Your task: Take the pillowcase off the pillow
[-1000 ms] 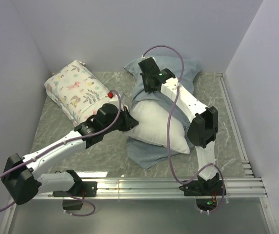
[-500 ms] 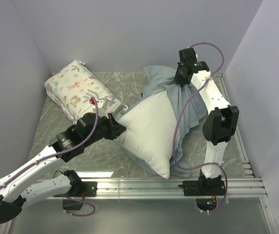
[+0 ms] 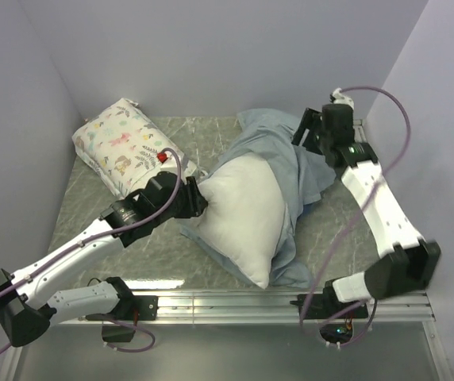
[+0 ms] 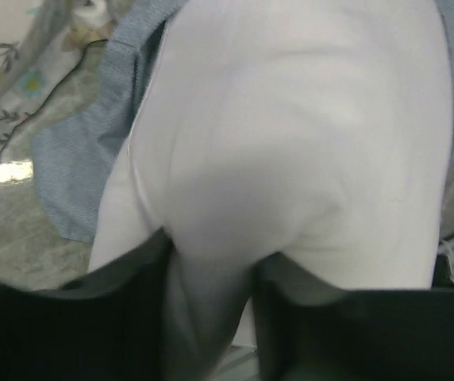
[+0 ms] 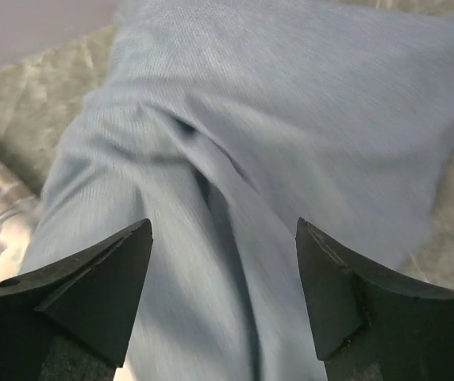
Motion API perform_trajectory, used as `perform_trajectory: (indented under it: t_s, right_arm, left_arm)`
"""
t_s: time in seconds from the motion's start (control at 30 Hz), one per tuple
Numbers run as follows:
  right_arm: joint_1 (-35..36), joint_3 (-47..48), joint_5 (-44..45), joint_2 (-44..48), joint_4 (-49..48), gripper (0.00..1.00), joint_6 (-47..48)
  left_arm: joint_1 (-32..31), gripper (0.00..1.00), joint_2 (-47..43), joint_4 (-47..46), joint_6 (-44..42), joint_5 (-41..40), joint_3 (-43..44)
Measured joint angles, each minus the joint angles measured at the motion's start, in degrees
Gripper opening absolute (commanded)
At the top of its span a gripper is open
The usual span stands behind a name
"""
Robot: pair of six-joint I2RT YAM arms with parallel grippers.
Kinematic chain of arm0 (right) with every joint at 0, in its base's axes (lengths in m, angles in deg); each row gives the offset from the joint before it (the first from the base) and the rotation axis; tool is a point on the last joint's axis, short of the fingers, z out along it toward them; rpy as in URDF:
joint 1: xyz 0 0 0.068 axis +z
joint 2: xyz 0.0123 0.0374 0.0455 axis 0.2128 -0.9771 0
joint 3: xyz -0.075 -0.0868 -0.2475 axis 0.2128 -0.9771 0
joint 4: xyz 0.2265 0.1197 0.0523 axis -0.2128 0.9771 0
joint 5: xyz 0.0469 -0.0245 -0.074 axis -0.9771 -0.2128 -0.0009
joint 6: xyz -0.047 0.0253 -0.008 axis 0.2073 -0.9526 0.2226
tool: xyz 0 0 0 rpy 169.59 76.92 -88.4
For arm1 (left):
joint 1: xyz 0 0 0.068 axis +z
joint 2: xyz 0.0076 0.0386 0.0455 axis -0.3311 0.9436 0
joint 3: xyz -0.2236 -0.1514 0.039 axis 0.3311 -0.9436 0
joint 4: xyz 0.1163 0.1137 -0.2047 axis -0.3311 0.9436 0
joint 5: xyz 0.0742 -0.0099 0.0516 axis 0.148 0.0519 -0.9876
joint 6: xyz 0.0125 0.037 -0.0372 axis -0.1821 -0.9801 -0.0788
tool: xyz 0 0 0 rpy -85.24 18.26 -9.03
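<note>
The off-white pillow (image 3: 243, 210) lies at the table's middle, mostly bare. The grey-blue pillowcase (image 3: 294, 163) is draped over its far right side and runs under its near edge. My left gripper (image 3: 201, 202) is at the pillow's left corner. In the left wrist view the pillow (image 4: 290, 135) fills the frame; the left gripper (image 4: 211, 254) stands part open, a fold of the pillow still between its fingers. My right gripper (image 3: 306, 131) hovers open over the bunched pillowcase (image 5: 290, 119). In its own view the right gripper (image 5: 223, 230) has nothing between its fingers.
A smaller floral-print pillow (image 3: 124, 147) lies at the back left, close to the left arm. A metal rail (image 3: 290, 300) runs along the near edge. Walls close the back and both sides, and a track (image 3: 378, 190) lines the right side.
The right gripper has let go of the pillowcase, which has dropped beside the pillow; its arm swung right. The left gripper's jaws have parted on the pillow's corner.
</note>
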Motion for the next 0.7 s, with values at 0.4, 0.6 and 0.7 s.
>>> perform_trajectory:
  t_s: [0.4, 0.6, 0.7]
  right_arm:
    - [5.33, -36.54, 1.55, 24.96, -11.19, 0.88, -3.50]
    - [4.70, -41.83, -2.10, 26.51, -15.52, 0.89, -6.27]
    - [4.63, -42.40, -4.33, 26.51, -18.18, 0.89, -7.37]
  left_arm:
    - [-3.67, 0.89, 6.36, 4.59, -9.38, -8.57, 16.92]
    - [-16.83, 0.91, 15.47, 4.76, -13.77, -14.71, 25.77]
    - [-21.09, 0.96, 21.40, 5.03, -14.97, -15.82, 26.91]
